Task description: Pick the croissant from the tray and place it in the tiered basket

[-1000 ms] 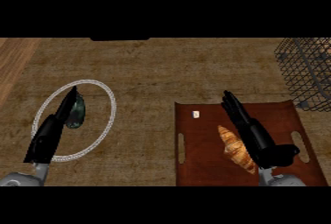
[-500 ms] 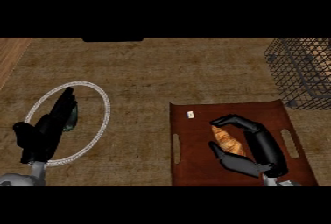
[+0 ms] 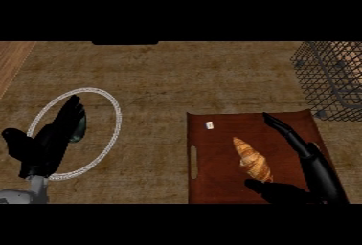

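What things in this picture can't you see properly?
- Tiered basket: head view, cut off by the right edge, so only part of its black wire shows.
- Dark thing inside the white ring: the left hand covers most of it, so I cannot name it.
- Small white thing on the tray: too small to tell.
- Croissant: its near end sits behind the right hand.

Matt reddish-brown wooden tray (image 3: 212,186), glossy golden flaky croissant (image 3: 252,160), black wire tiered basket (image 3: 332,76), rough mottled brown counter (image 3: 184,81)
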`<action>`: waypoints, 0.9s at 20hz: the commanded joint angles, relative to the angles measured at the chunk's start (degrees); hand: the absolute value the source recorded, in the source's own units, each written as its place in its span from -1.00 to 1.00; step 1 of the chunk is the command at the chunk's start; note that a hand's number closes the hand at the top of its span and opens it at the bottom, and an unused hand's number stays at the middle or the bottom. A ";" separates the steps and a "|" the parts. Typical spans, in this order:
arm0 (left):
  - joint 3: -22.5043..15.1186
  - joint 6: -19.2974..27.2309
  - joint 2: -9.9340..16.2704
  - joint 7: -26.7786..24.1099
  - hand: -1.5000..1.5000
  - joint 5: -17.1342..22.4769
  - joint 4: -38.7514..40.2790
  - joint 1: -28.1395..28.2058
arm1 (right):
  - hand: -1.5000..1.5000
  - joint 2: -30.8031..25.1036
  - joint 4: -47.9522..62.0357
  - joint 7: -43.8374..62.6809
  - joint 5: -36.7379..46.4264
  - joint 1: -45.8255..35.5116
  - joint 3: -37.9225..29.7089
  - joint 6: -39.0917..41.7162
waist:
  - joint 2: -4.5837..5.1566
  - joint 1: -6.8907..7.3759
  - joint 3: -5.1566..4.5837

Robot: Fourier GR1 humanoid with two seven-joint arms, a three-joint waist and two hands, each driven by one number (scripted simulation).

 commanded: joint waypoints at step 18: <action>3.42 -5.00 -0.32 0.66 0.00 -0.08 0.89 0.19 | -1.00 -9.46 -23.83 50.47 22.89 -4.82 17.91 31.06 | 0.26 0.98 0.06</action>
